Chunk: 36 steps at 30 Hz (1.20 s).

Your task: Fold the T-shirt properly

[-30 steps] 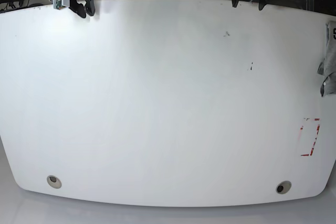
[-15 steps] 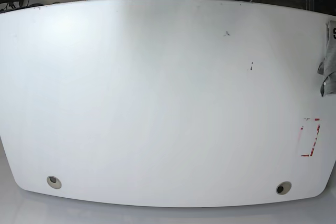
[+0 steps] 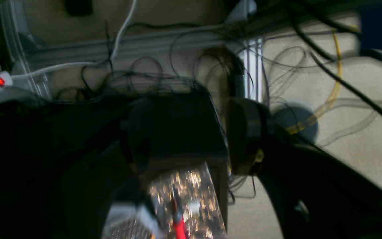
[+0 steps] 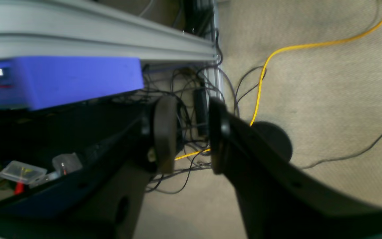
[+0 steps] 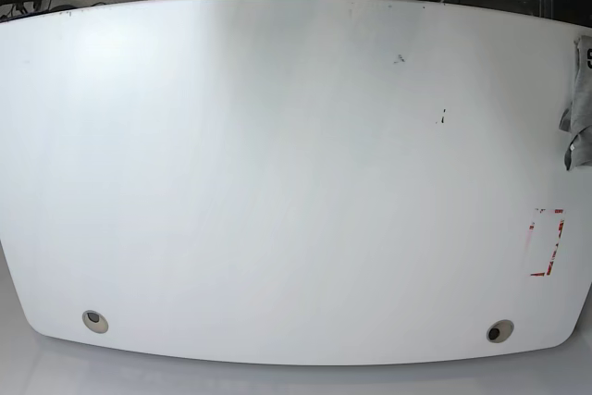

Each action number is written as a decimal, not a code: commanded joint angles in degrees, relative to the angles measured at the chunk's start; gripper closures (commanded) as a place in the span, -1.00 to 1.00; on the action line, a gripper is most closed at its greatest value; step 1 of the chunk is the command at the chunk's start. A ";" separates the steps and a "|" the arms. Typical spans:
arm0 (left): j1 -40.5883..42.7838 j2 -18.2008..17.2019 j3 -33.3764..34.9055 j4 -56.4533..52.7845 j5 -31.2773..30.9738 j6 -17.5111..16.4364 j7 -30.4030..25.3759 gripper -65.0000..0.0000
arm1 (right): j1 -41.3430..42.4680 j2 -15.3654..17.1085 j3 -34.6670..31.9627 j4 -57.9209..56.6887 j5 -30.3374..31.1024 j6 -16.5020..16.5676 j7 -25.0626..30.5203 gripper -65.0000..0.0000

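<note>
Your heather-grey cotton T-shirt (image 5: 581, 104) lies bunched at the white table's (image 5: 277, 182) far right edge, mostly out of frame. The right gripper (image 4: 187, 132) stands spread, empty; the left gripper's state I cannot tell. Drag the shirt centre-table and flatten before folding.

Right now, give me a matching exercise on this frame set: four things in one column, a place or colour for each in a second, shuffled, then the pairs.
Things:
1. T-shirt
2. red tape outline
3. yellow cable
4. right gripper

Places or colours:
A. lying on the beige carpet
B. grey, only a part in view at the table's right edge in the base view
C. black, jaws apart with nothing between them, above the floor
D. on the tabletop near its lower right corner in the base view

Pairs: 1-B, 2-D, 3-A, 4-C
</note>
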 commanded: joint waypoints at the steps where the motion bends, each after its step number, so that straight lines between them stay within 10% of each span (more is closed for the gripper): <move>1: -1.88 0.06 0.15 -6.49 0.14 -0.36 -0.23 0.00 | 1.24 1.31 0.30 -4.24 -1.13 -0.92 0.61 0.52; 14: -22.89 0.24 -0.02 -32.07 0.22 -0.62 5.48 0.02 | 17.33 3.68 0.22 -23.75 -7.90 -7.77 0.61 0.51; 36: -32.47 1.91 -0.20 -38.05 0.14 -0.36 14.01 0.01 | 26.21 5.09 0.13 -32.54 -16.61 -14.63 0.61 0.51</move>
